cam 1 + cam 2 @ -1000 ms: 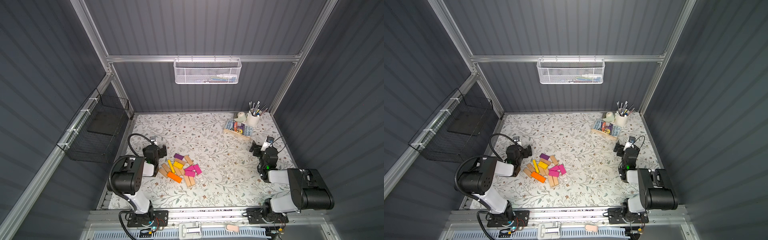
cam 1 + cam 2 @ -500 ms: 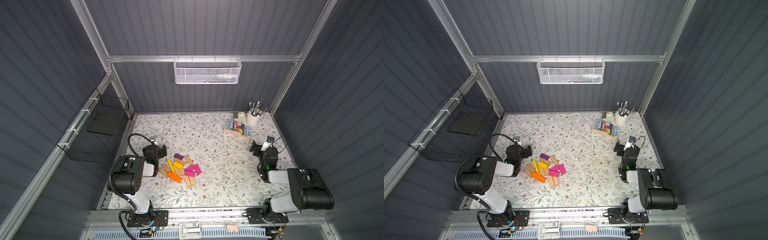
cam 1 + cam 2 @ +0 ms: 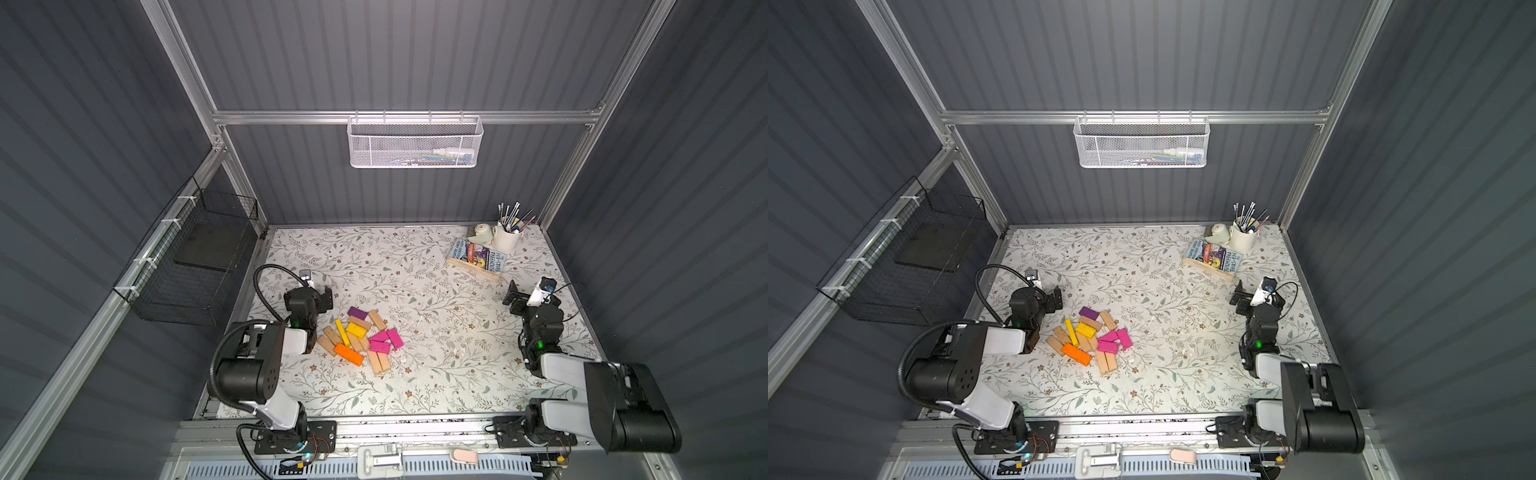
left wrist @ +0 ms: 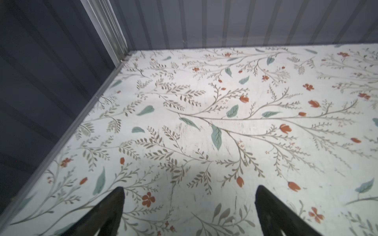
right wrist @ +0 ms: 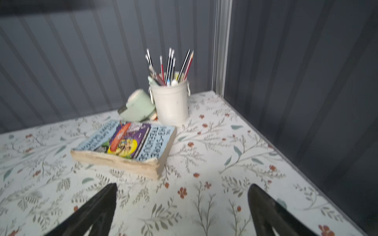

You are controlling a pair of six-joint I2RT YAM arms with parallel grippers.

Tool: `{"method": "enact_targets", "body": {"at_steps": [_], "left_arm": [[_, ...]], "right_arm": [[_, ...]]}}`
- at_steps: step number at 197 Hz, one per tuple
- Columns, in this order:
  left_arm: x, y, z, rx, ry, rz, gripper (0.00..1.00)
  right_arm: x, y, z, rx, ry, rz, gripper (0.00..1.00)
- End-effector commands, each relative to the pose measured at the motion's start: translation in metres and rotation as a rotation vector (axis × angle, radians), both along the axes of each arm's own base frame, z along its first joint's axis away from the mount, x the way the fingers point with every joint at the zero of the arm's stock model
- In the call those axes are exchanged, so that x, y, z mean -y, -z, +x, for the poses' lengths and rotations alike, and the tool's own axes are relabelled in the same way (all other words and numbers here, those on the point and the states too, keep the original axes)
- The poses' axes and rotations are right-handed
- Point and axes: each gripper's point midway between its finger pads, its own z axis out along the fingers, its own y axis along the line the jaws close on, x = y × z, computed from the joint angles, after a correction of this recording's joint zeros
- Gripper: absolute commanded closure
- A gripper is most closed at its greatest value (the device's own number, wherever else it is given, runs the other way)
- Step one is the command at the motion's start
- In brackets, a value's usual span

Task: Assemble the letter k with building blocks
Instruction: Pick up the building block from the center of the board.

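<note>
Both wide open, both empty: left end effector (image 3: 322, 298) sits just beside the heaped building blocks (image 3: 360, 341), right end effector (image 3: 512, 296) well apart. Smart start: lift an outlying block first.

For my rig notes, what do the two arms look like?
Both the left arm and right arm have bulky black joint housings, light grey link covers and a green light near the wrist. A black cable loops from the left one. The jaws are black and tapered.
</note>
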Motion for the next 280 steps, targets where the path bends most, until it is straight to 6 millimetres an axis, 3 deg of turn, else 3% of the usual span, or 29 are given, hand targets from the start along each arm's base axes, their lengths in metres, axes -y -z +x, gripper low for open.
{"method": "enact_targets", "body": {"at_steps": [1,18,24,25,28,30,31,32,39,46,62,92,122,148,193,232,272,280], "left_arm": [[0.01,-0.048,0.004,0.026,-0.025,0.008,0.0],[0.026,-0.076,0.005,-0.023,-0.025,-0.126,0.01],[0.034,-0.076,0.003,-0.078,-0.003,-0.16,0.01],[0.037,-0.086,0.007,-0.058,0.005,-0.172,0.01],[0.041,-0.08,0.003,-0.107,0.013,-0.186,0.01],[0.045,-0.089,0.006,-0.1,0.022,-0.203,0.01],[0.045,-0.081,0.002,-0.138,0.022,-0.202,0.01],[0.048,-0.09,0.005,-0.119,0.028,-0.213,0.01],[0.059,-0.086,-0.001,-0.202,0.057,-0.241,0.02],[0.072,-0.097,-0.001,-0.229,0.095,-0.277,0.02],[0.091,-0.102,-0.016,-0.332,0.162,-0.325,0.03],[0.09,-0.108,-0.056,-0.477,0.186,-0.31,0.06],[0.083,-0.106,-0.093,-0.6,0.204,-0.264,0.06],[0.078,-0.098,-0.115,-0.686,0.179,-0.268,0.07],[0.077,-0.09,-0.154,-0.769,0.161,-0.337,0.07],[0.08,-0.087,-0.179,-0.789,0.176,-0.401,0.09],[0.081,-0.087,-0.189,-0.766,0.2,-0.422,0.1],[0.082,-0.091,-0.184,-0.732,0.207,-0.425,0.1]], "right_arm": [[0.004,-0.017,-0.004,-0.051,0.043,0.091,0.01],[-0.024,-0.032,-0.001,-0.156,-0.099,0.191,0.01],[-0.034,-0.036,-0.001,-0.195,-0.142,0.238,0.01],[-0.036,-0.036,-0.001,-0.207,-0.149,0.247,0.01],[-0.041,-0.037,-0.002,-0.233,-0.17,0.273,0.01],[-0.045,-0.037,-0.002,-0.251,-0.186,0.29,0.01],[-0.046,-0.038,-0.002,-0.258,-0.189,0.296,0.01],[-0.048,-0.038,-0.003,-0.265,-0.2,0.304,0.01],[-0.063,-0.042,-0.004,-0.319,-0.259,0.349,0.01],[-0.079,-0.045,-0.006,-0.369,-0.315,0.378,0.01],[-0.118,-0.053,-0.013,-0.458,-0.444,0.376,0.01],[-0.188,-0.056,-0.036,-0.622,-0.641,0.302,0.01],[-0.259,-0.035,-0.051,-0.795,-0.8,0.259,0.04],[-0.305,-0.013,-0.055,-0.899,-0.853,0.192,0.09],[-0.366,0.02,-0.051,-0.984,-0.896,0.078,0.16],[-0.406,0.045,-0.041,-0.993,-0.916,0.015,0.2],[-0.433,0.071,-0.031,-0.974,-0.92,-0.001,0.24],[-0.436,0.078,-0.03,-0.978,-0.914,-0.008,0.25]]}}
